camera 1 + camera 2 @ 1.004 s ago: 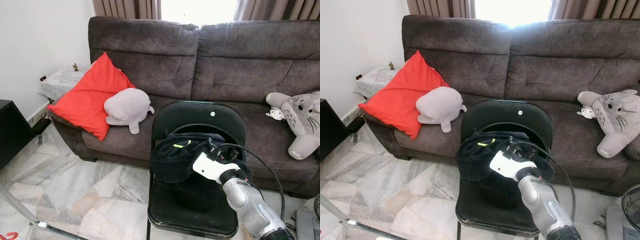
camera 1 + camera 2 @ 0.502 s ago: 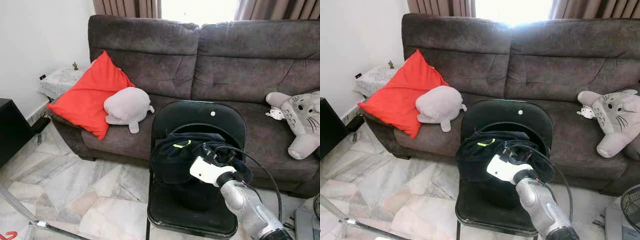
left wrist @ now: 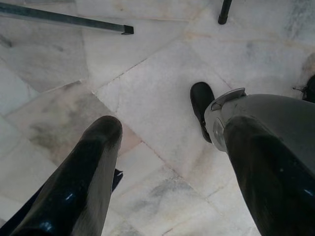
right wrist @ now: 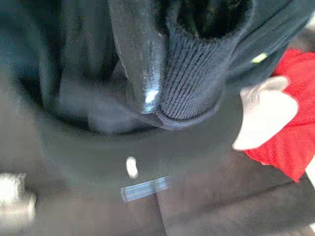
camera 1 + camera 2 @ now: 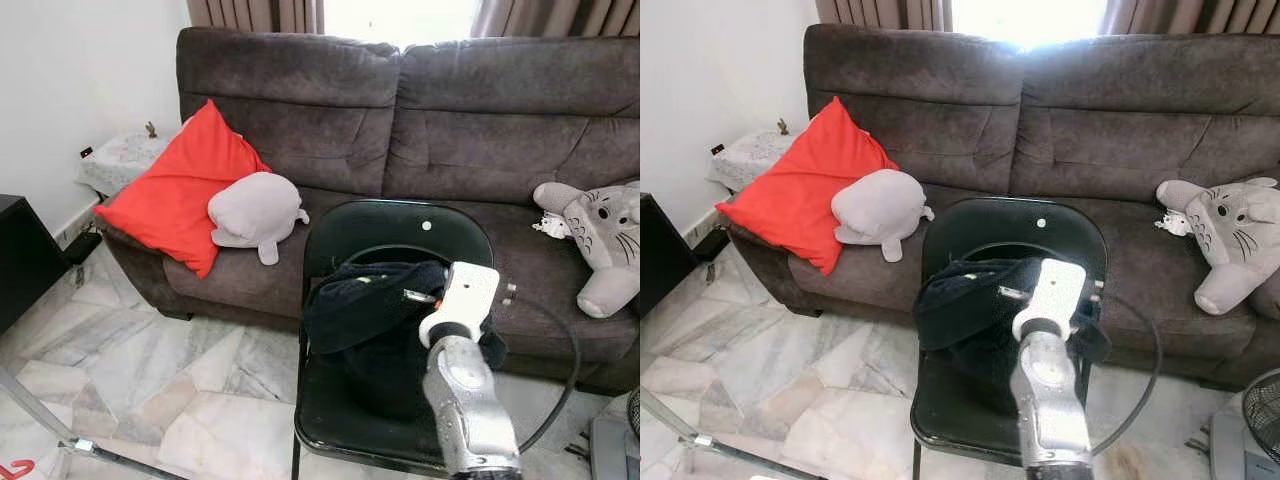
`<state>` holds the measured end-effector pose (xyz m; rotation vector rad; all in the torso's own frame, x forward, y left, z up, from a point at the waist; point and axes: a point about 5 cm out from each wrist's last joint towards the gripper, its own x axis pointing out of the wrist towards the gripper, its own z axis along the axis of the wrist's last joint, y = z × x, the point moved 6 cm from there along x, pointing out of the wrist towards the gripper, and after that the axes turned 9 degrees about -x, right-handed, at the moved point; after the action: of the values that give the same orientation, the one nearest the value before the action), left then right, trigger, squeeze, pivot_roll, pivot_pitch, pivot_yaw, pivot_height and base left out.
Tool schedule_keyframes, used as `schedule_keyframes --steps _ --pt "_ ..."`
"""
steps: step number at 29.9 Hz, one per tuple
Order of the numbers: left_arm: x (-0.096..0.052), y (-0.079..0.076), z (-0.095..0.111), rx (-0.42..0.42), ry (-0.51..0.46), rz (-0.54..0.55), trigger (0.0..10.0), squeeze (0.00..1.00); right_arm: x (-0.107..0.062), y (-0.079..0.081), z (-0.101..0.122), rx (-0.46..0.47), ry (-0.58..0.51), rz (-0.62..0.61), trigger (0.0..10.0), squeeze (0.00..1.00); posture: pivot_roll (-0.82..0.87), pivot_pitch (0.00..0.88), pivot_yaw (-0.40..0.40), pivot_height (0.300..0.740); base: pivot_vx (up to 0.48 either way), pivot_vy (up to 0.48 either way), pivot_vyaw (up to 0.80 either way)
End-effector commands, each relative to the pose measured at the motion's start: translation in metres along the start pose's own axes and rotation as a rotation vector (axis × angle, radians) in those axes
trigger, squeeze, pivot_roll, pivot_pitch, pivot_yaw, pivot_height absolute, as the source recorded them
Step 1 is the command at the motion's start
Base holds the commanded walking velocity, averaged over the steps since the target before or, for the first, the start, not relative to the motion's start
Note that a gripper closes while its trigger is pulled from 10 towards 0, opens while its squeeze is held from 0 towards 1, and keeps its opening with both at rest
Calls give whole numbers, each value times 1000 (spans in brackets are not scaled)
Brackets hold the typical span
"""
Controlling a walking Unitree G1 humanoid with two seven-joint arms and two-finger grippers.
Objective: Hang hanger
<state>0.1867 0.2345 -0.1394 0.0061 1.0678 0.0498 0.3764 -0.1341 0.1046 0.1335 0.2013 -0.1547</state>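
Observation:
A dark navy knitted garment [image 5: 358, 312] lies bunched on the seat of a black folding chair [image 5: 400, 232] in front of the sofa. My right gripper [image 5: 412, 296] reaches into the garment from the right, its white wrist housing upright above the silver arm. In the right wrist view one black finger [image 4: 138, 59] presses against the garment's ribbed hem [image 4: 194, 83], with the other finger hidden behind the cloth. No hanger can be made out under the garment. My left gripper [image 3: 172, 130] hangs open over the marble floor.
A brown sofa [image 5: 480, 130] carries a red cushion [image 5: 185, 190], a grey plush [image 5: 255, 212] and a grey-white plush [image 5: 600, 235]. A black cabinet [image 5: 18, 260] stands at the left. A metal bar [image 5: 40, 428] crosses the floor at lower left.
My right wrist has turned upright over the chair. The garment's edge has bunched up toward the gripper, and its yellow-green mark is now mostly hidden.

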Motion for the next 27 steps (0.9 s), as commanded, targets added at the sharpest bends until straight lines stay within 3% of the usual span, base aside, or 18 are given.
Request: schedule_keyframes --steps 1,7,12,27 --pt "-1 6 -4 -4 10 14 10000 0 -5 0 -12 103 66 -21 0 0 28 0 53 740 0 0 0" --pt "-2 6 -6 -6 11 19 10000 0 -6 -22 -22 89 135 -120 0 0 32 0 52 740 0 0 0" --pt "-2 6 -7 -4 13 19 10000 0 -4 -37 -11 -21 101 -163 0 0 34 0 52 740 0 0 0" --pt "-2 7 -7 -1 14 19 10000 0 -4 -25 -9 -82 95 -137 0 0 40 0 49 740 0 0 0"
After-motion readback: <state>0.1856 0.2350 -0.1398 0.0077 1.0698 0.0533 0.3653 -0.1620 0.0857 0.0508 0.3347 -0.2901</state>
